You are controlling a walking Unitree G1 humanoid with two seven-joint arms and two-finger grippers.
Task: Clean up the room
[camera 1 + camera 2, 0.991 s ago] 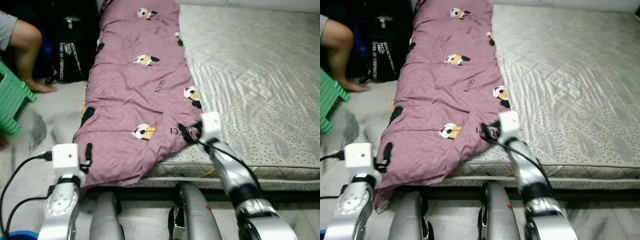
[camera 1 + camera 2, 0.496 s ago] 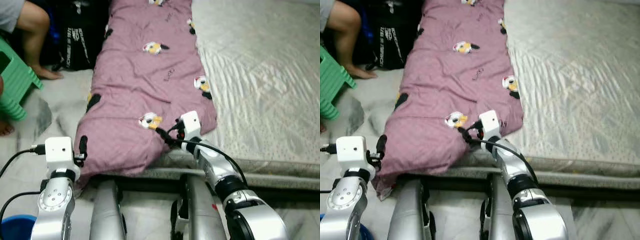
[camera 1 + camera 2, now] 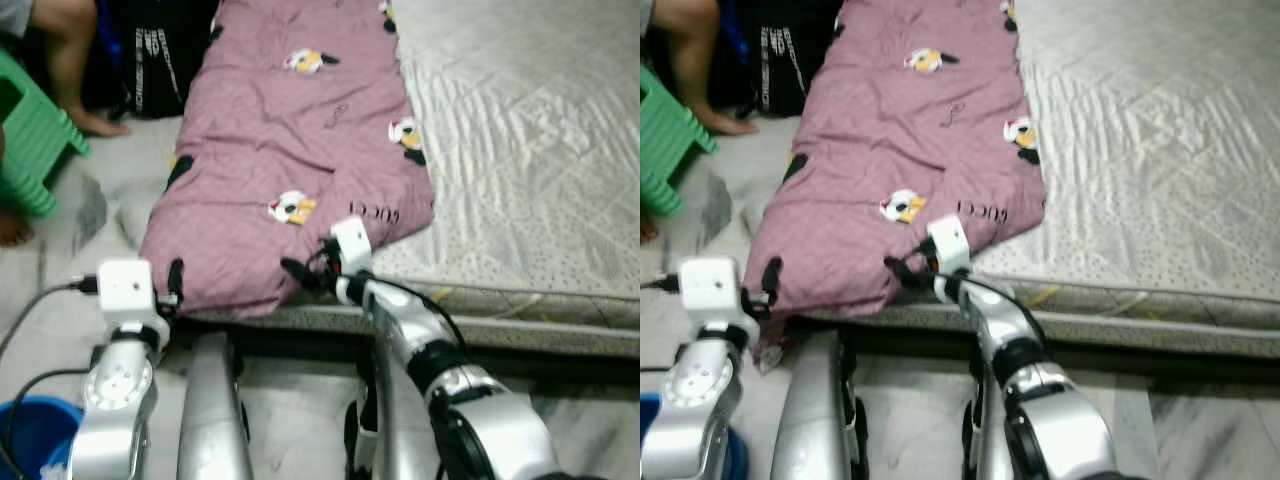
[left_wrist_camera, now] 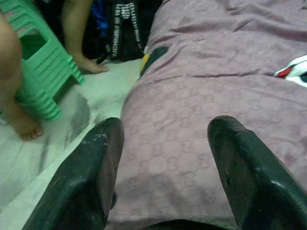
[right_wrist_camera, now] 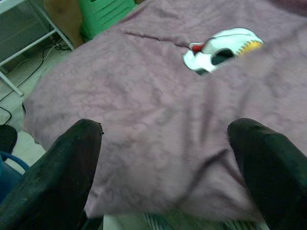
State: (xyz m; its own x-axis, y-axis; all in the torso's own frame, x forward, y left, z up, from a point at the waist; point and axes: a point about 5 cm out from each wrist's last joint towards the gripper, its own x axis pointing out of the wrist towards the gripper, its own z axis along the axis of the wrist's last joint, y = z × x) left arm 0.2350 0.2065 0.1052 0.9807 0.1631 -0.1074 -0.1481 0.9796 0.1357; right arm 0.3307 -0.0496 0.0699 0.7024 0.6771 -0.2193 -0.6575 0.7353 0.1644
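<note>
Right now the purple quilt [image 3: 300, 140] lies folded along the bed's [image 3: 520, 150] left side, and both tools, left [image 4: 165, 172] and right [image 5: 163, 177], sit spread at its near edge, probably to grip and straighten it.

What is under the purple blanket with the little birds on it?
The purple blanket lies on the mattress, whose bare quilted top shows beside it. Anything else beneath is covered, so I cannot tell.

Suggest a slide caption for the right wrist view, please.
Open right gripper poised over the purple quilt's near edge.
</note>
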